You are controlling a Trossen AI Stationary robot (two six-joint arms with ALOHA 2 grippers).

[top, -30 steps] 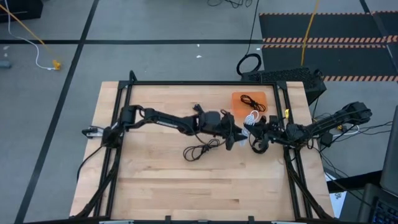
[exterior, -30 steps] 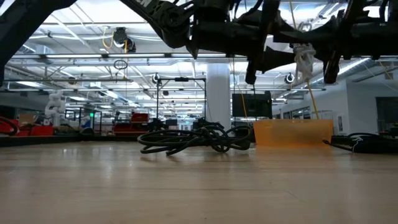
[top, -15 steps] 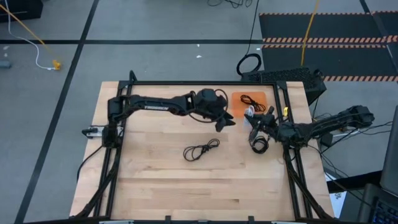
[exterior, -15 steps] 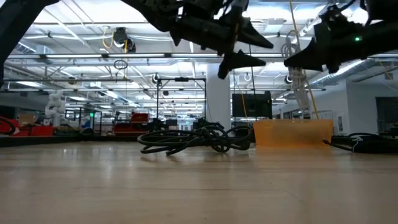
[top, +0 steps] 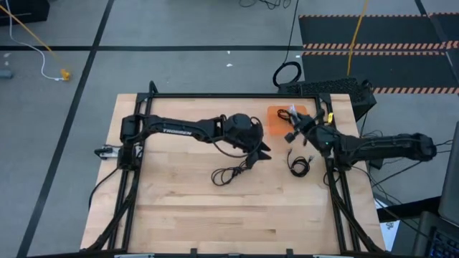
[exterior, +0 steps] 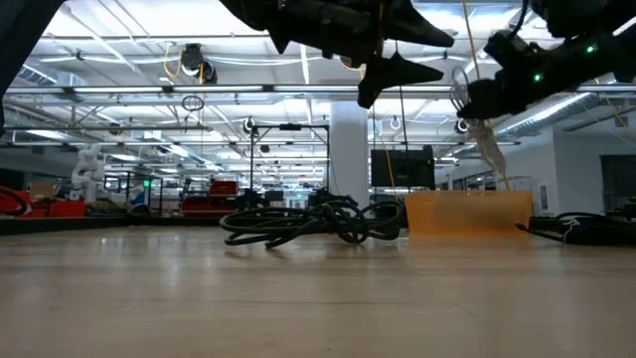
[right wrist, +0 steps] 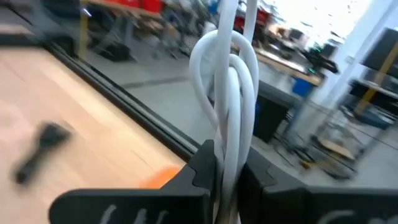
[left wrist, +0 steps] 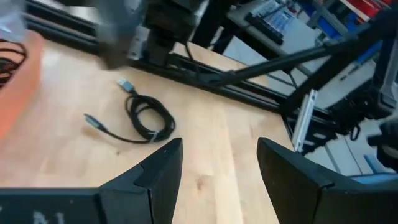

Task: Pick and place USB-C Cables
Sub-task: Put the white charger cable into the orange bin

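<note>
My right gripper [top: 297,123] is above the orange tray [top: 276,115] near the table's far right, shut on a white USB-C cable [right wrist: 224,81]. My left gripper [top: 262,152] is open and empty in mid-air [exterior: 417,55], left of the tray. A loose black cable [top: 231,173] lies flat mid-table, just below the left gripper. A small black coil [top: 298,166] lies near the right edge, also in the left wrist view [left wrist: 148,118]. My right gripper hides only the right part of the tray's inside. My right gripper [right wrist: 227,165] pinches the white cable's bundled loops [right wrist: 225,146] between its two fingers. The loops stand out past the fingertips. The cable is lifted clear, and a strand [exterior: 489,144] hangs below the gripper above the tray [exterior: 467,212].
A black metal frame [top: 215,95] runs around the table's far and side edges. Bare wood lies across the near half of the table. Thick cords and a striped mat are on the floor beyond the far edge.
My right gripper carried the white cable from beside the small black coil toward the far edge, ending over the orange tray, and rose and turned on the way. My left gripper drew away from the right one and tipped toward level. The black cables stayed put.
</note>
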